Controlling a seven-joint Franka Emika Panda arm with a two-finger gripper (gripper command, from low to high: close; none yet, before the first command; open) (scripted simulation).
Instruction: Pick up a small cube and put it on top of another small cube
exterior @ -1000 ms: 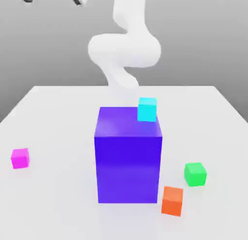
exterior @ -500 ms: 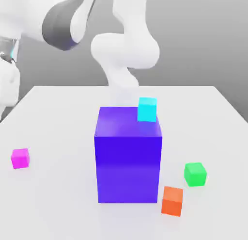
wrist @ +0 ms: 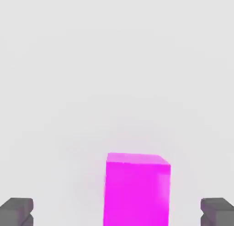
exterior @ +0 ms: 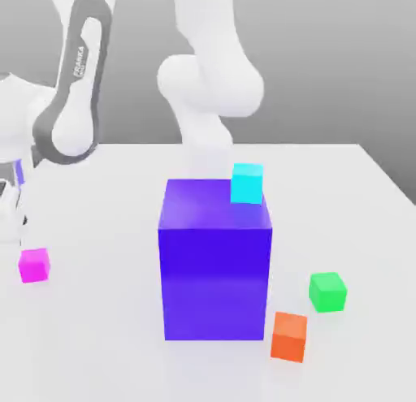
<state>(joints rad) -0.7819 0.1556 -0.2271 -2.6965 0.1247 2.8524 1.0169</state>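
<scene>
The small magenta cube (exterior: 34, 265) rests on the white table near the exterior view's left edge. In the hand view the same magenta cube (wrist: 137, 188) lies between my two dark fingertips (wrist: 16, 211), with wide gaps on both sides. My gripper (wrist: 117, 213) is open and holds nothing. The arm (exterior: 75, 92) bends down at the exterior view's left, with the hand just above and behind the magenta cube. The small green cube (exterior: 327, 291) sits on the table at the exterior view's right, far from the gripper.
A big blue-violet block (exterior: 215, 262) stands in the middle of the table (exterior: 341, 197), with a small cyan cube (exterior: 247, 183) on its back right corner. A small orange cube (exterior: 288, 336) lies in front of the green one.
The arm has swung down from the upper left towards the magenta cube. The cubes have not moved.
</scene>
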